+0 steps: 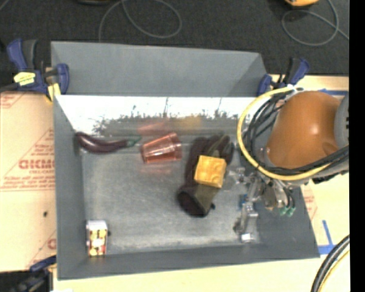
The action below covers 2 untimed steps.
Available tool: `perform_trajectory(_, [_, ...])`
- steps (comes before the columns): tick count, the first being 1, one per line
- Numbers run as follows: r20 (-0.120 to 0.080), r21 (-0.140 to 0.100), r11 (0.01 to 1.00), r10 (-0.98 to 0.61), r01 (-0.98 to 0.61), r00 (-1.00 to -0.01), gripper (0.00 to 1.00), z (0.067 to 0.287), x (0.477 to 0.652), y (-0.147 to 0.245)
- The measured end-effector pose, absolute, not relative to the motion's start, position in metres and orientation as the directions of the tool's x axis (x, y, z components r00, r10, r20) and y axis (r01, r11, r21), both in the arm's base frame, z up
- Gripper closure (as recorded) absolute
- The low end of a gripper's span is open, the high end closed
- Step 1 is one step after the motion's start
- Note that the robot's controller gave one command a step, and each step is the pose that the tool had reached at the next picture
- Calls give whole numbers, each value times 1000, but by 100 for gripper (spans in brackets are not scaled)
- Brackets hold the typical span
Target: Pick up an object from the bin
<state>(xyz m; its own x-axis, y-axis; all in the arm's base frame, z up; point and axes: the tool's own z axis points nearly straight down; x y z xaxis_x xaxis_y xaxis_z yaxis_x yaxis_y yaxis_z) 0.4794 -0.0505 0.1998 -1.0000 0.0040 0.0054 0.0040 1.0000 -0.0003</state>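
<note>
Across the grey metal bin's [140, 221] right side, the gripper [248, 216], its opening not discernible, is to the right of the yellow plastic block [209, 170].

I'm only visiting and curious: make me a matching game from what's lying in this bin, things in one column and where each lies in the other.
Things:
1. purple aubergine
2. pinkish cup
3. yellow block
4. small white box

Places:
A. on top of the dark glove
B. the view's lower left corner of the bin
C. at the left, along the back wall
D. on its side, mid-bin near the back wall

Pairs: 1-C, 2-D, 3-A, 4-B
</note>
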Motion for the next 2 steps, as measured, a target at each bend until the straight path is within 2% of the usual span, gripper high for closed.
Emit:
perform_trajectory(1, [-3, -1, 1000, 2, 2, -1000, 0, 204, 481, -50])
perform_trajectory(2, [-5, 0, 996, 92, 92, -996, 0, 157, 495, -36])
